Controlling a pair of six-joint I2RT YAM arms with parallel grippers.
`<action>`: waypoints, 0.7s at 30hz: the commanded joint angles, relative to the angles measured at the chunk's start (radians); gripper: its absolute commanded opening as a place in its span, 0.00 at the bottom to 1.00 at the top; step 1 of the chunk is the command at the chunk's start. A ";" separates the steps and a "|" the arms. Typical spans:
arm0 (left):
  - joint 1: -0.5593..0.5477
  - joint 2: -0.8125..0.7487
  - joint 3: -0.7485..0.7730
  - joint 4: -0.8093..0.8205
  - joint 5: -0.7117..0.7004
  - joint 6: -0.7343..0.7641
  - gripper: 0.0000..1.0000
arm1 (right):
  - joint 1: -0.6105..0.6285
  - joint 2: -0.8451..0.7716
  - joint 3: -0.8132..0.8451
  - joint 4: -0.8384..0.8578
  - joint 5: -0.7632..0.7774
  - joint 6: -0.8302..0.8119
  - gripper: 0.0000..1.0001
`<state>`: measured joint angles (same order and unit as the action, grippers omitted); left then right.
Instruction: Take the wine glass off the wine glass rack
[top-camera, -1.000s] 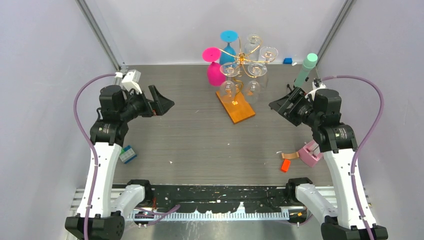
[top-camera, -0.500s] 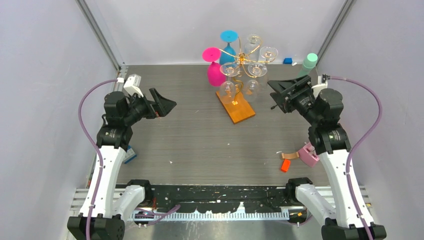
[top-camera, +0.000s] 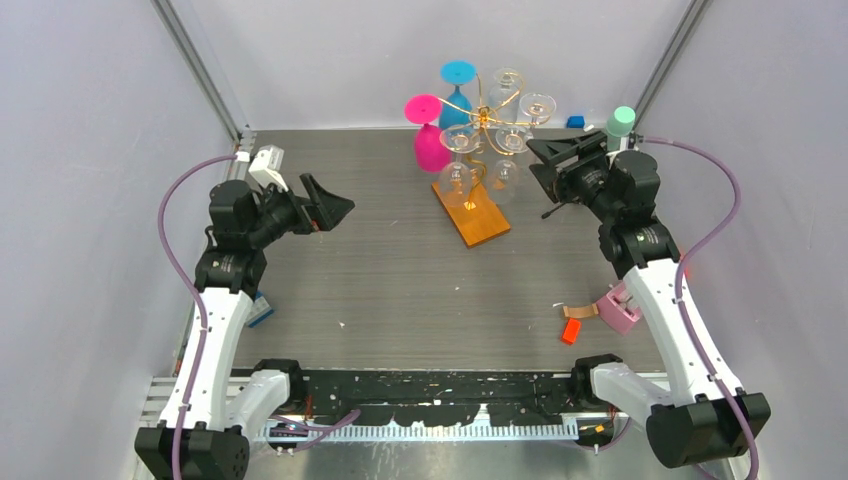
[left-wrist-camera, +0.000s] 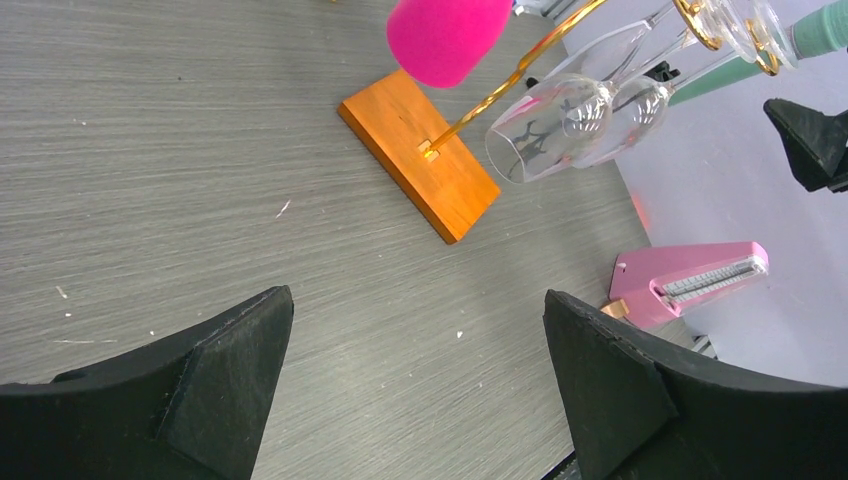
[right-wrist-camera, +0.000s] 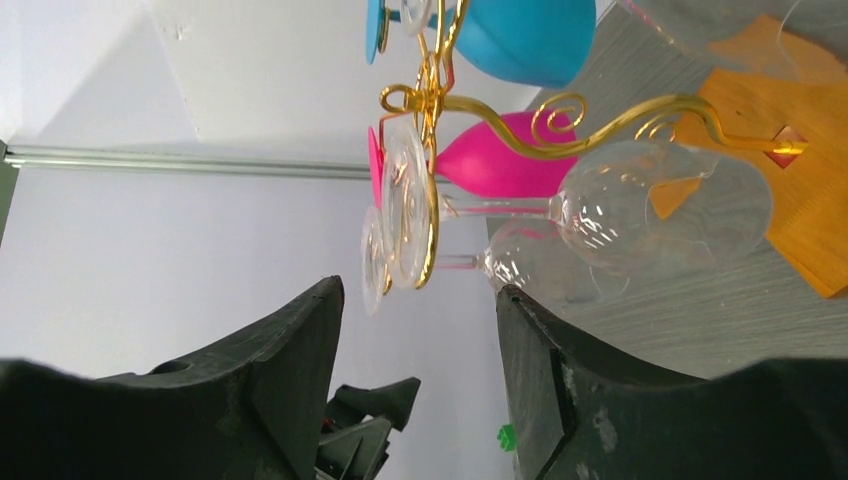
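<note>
The wine glass rack (top-camera: 484, 116) is a gold wire stand on an orange wooden base (top-camera: 478, 222) at the back middle of the table. Several clear wine glasses (top-camera: 508, 140), a pink one (top-camera: 430, 148) and a blue one (top-camera: 457, 95) hang upside down from it. My right gripper (top-camera: 537, 168) is open just right of the rack, level with the clear glasses. In the right wrist view its gripper (right-wrist-camera: 418, 295) points at the foot (right-wrist-camera: 404, 215) of a clear glass (right-wrist-camera: 660, 205), touching nothing. My left gripper (top-camera: 335, 200) (left-wrist-camera: 417, 300) hovers wide open left of the rack, empty.
A mint-green cylinder (top-camera: 622, 120) on a black tripod stands right behind my right arm. A pink box (top-camera: 620, 308) and an orange piece (top-camera: 571, 330) lie at the front right. A small blue block (top-camera: 575, 122) sits at the back. A blue-green box (top-camera: 257, 308) lies by the left arm.
My right arm has swung up and leftward, bringing its open gripper from beside the tripod up close to the rack's clear glasses. The left arm has barely shifted.
</note>
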<state>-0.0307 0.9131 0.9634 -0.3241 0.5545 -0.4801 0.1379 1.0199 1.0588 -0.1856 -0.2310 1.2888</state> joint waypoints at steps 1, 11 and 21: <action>-0.003 -0.021 -0.008 0.053 0.015 0.017 1.00 | 0.005 0.039 0.076 0.064 0.082 -0.016 0.62; -0.003 -0.017 0.001 0.040 0.001 0.027 1.00 | 0.012 0.148 0.139 0.092 0.107 -0.025 0.44; -0.003 -0.030 -0.007 0.018 -0.024 0.045 1.00 | 0.019 0.184 0.145 0.113 0.065 -0.004 0.30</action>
<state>-0.0311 0.9081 0.9581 -0.3241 0.5415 -0.4599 0.1490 1.1954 1.1587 -0.1276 -0.1585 1.2819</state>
